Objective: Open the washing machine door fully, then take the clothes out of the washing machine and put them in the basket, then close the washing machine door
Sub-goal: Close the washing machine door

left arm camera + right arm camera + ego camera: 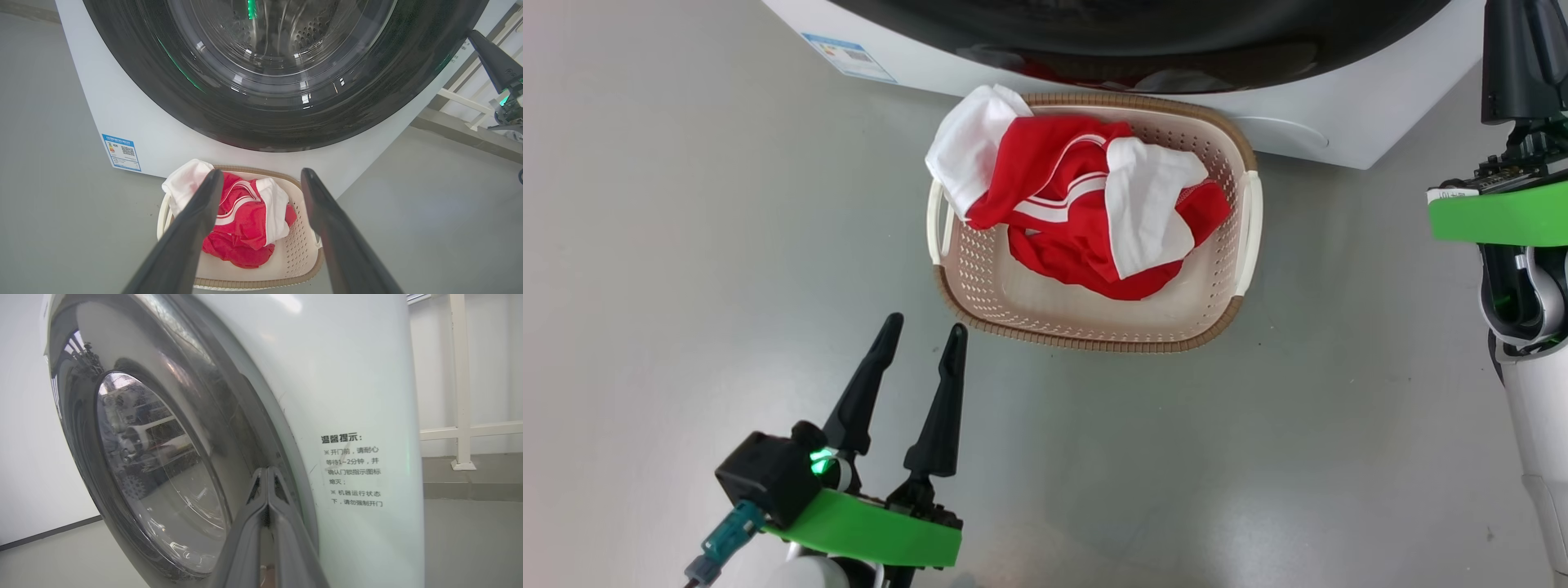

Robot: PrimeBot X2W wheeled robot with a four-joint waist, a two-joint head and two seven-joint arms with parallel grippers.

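Note:
The red and white clothes (pixel 1086 208) lie piled in the cream basket (pixel 1094 331), one white panel draped over its far left rim. The basket stands on the floor right in front of the white washing machine (pixel 1307 122). The washing machine door (pixel 265 73), glossy black rim and glass bowl, lies flush against the machine's front. My left gripper (pixel 923 331) hovers open and empty above the floor, just near-left of the basket. In the right wrist view my right gripper (pixel 267 473) is shut, fingertips together at the door's (pixel 163 465) black rim edge.
Grey floor (pixel 645 245) spreads around the basket. A blue label (pixel 848 55) sits on the machine's lower left front. A white railing (pixel 461 428) and wall stand beyond the machine's side. My right arm (pixel 1527 245) rises along the head view's right edge.

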